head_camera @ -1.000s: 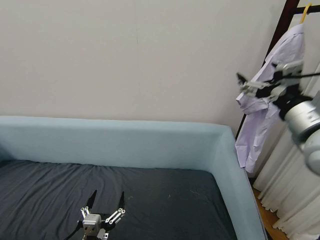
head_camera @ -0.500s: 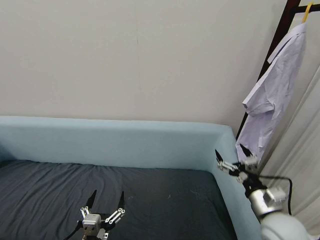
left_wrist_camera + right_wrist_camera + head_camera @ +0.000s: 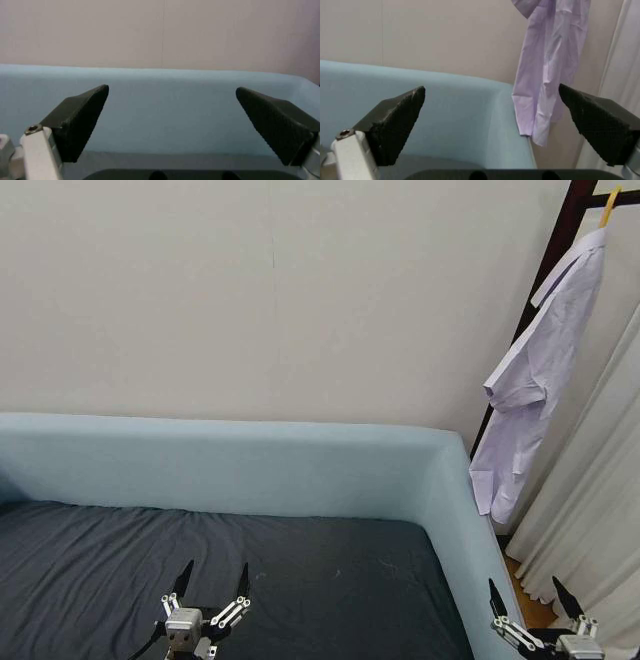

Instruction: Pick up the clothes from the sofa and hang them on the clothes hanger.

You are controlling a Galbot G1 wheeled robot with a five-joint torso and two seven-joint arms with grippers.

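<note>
**Sofa** [image 3: 250, 465] — pale blue back and right arm, with a dark seat [image 3: 330, 575] running across the lower part of the head view.

**Left gripper** [image 3: 214, 575] — low over the front of the dark seat, left of centre. Its fingers [image 3: 80, 120] are spread wide, nothing lies between them and they touch nothing. In the left wrist view the blue sofa back shows through the gap.

**Right gripper** [image 3: 526, 590] — low at the right, by the outer edge of the sofa's right arm, with the curtain just beyond. Its fingers [image 3: 395, 123] are likewise spread wide and hold nothing. The right wrist view shows the sofa's corner and the lower part of the shirt through the gap, well beyond the fingertips.

**Shirt** [image 3: 535, 370] — pale lilac, short-sleeved. It hangs on a yellow hanger [image 3: 610, 205] from the dark rack [image 3: 558, 245] at upper right, past the sofa's right end. Its hem drops a little below the top of the sofa back. It is well apart from both grippers.

**Curtain** [image 3: 590, 520] — white and pleated, at the far right beside the shirt.

**Wall** [image 3: 250, 300] — plain and pale, behind the sofa.
</note>
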